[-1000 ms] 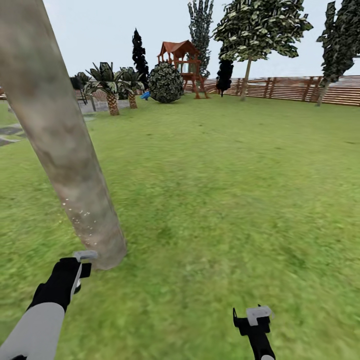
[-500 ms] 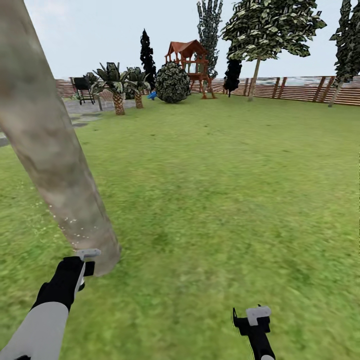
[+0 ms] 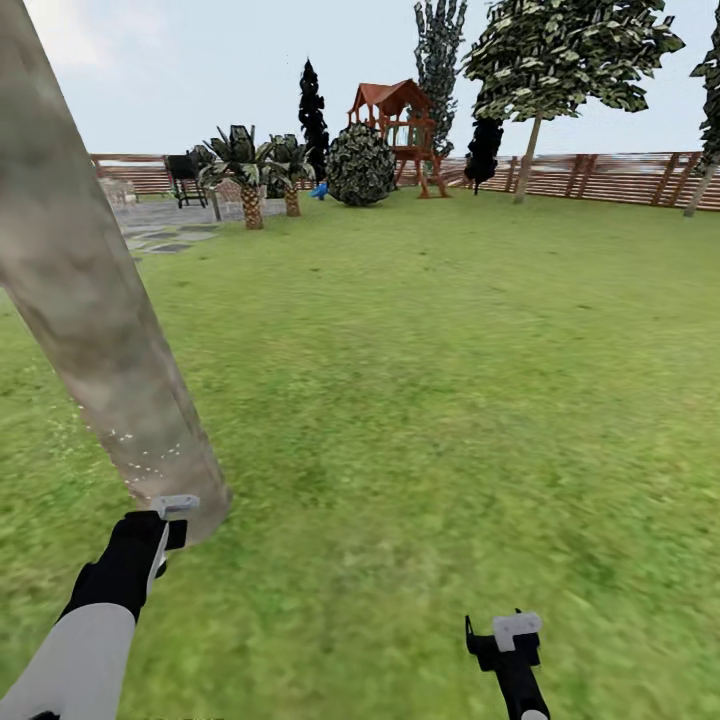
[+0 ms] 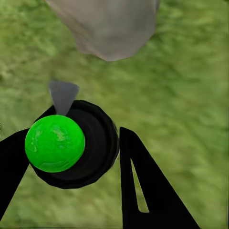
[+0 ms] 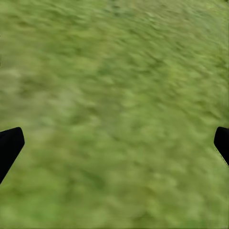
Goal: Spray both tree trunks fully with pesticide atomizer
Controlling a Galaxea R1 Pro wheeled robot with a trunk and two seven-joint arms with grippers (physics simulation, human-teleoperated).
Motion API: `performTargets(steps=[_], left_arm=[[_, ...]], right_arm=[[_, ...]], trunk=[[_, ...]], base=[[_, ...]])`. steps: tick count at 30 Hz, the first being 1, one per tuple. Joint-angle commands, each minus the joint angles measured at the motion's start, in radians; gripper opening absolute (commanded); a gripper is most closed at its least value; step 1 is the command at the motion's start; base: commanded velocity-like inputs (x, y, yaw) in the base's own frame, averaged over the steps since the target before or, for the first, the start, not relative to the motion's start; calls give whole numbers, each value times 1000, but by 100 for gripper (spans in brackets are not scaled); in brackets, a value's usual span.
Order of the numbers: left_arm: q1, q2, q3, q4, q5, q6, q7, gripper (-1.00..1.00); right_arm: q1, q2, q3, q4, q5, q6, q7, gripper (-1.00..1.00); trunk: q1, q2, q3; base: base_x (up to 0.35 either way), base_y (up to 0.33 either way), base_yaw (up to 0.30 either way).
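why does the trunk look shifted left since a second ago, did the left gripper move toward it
The view moved, not the gripper. The whole head view panned: playhouse and fence slid right, the tree trunk left. The left gripper kept its place in frame, shut on the atomizer.

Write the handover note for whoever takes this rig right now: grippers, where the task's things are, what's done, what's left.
Left gripper: shut on the pesticide atomizer, green-topped, nozzle toward the base of the near tree trunk.
Right gripper: open, empty, over the grass.
Done: atomizer picked up; pale specks dot the lower part of the near trunk, likely spray.
Left: coverage of this trunk can't be judged from here, so check all around it. Then find and spray the second tree; the one by the fence may be it.
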Motion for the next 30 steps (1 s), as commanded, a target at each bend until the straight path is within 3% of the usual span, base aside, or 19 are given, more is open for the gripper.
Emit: performTargets(steps=[1,12,21,23,30], left_arm=[[-1,0,1,-2,-1,4,0,-100],[-1,-3,5,8,2,4,-4,-100],[-1,12,40,5,3,6,-2,-100],[-1,1,28,16,-2,4,0,-100],[-1,-3,30,9,2,5,0,-100]], right_arm=[[0,-1,9,0,-5,-1,-4,100],[0,-1,9,0,-5,-1,-3,100],[0,-8,7,1,-5,-2,-5,100],[0,-8,7,2,-6,-2,-5,100],[0,-7,8,1,-5,-2,-5,100]], trunk=[[0,0,-1],[0,0,-1],[0,0,-1],[0,0,-1],[0,0,-1]], base=[[92,-275,276],[94,-275,278],[221,-201,278],[195,-211,254],[-6,-269,32]])
